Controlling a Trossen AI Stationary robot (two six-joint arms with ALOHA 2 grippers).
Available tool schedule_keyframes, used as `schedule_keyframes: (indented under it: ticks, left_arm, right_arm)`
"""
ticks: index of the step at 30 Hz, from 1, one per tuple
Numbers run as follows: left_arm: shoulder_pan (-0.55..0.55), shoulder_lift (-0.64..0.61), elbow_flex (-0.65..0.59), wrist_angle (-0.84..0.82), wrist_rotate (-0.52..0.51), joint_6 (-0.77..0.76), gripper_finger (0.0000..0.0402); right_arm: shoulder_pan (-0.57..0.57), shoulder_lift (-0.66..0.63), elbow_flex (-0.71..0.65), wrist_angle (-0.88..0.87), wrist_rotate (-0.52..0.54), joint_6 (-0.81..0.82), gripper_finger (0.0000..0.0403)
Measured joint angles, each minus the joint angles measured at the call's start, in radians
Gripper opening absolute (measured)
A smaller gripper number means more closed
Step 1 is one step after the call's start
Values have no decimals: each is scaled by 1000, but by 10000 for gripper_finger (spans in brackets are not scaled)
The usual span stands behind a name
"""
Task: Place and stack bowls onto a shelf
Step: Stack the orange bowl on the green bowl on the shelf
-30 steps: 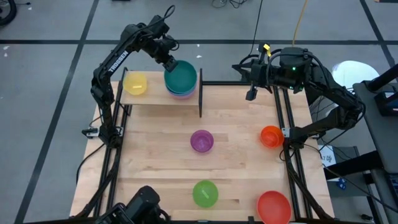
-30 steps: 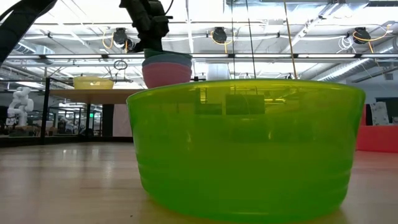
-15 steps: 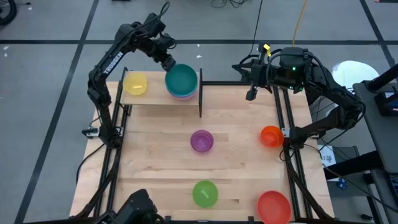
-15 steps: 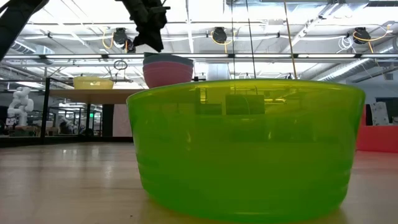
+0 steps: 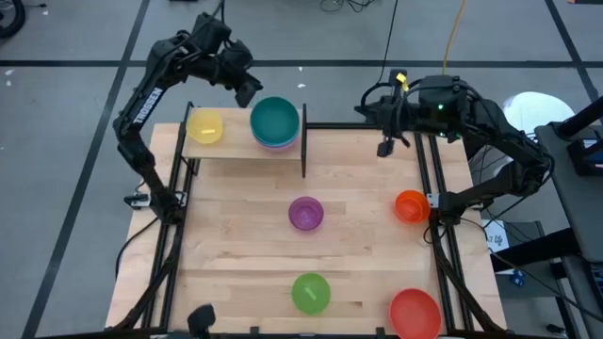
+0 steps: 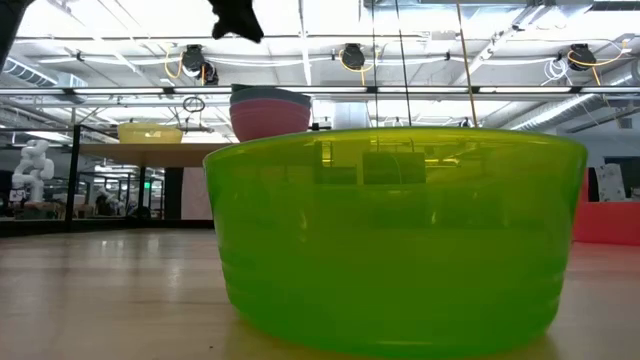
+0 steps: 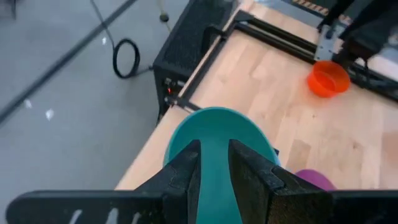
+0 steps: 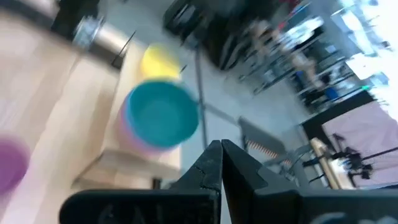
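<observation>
On the wooden shelf (image 5: 236, 149) stands a stack with the teal bowl (image 5: 274, 121) on top and a pink bowl (image 6: 270, 120) under it. The yellow bowl (image 5: 204, 125) sits beside it. My left gripper (image 5: 243, 89) hovers open just beyond the stack's far-left rim, above it, touching nothing. In its wrist view the teal bowl (image 7: 214, 127) shows past the fingers. The purple bowl (image 5: 305, 214), green bowl (image 5: 311, 293), orange bowl (image 5: 410, 205) and red bowl (image 5: 415, 314) rest on the tabletop. My right gripper (image 5: 384, 147) waits shut over the table's far right.
The green bowl (image 6: 395, 235) fills the low view close to the camera. A thin black shelf post (image 5: 303, 141) stands right of the stack. Black frame rails run along the table's left and right edges. Bare wood lies between the shelf and the purple bowl.
My left gripper has lifted off the teal bowl's far-left rim and drawn up and back toward the table's far-left corner. The teal bowl stays on the stack on the shelf. The other bowls have not moved.
</observation>
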Motion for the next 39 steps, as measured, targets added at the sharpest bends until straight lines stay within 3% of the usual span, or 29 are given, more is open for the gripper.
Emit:
schedule_keyframes:
  ticks: [6, 16, 24, 30, 39]
  left_arm:
    - [-87, -57, 0, -8, 1, 153, 86]
    - [-172, -132, 0, -100, -9, 72, 86]
    - [-218, -176, 0, -201, -10, 7, 86]
    - [-255, -210, 0, -240, -102, -59, 86]
    - [-281, -262, 0, -243, -141, -79, 86]
  right_arm:
    - [0, 0, -1, -121, -2, 205, 0]
    - [24, -5, -1, -424, -9, 415, 38]
    - [91, -4, -1, -697, -258, 551, 84]
    - [182, -40, -105, -707, -523, 672, 91]
    - [371, -83, -416, -674, -642, 820, 91]
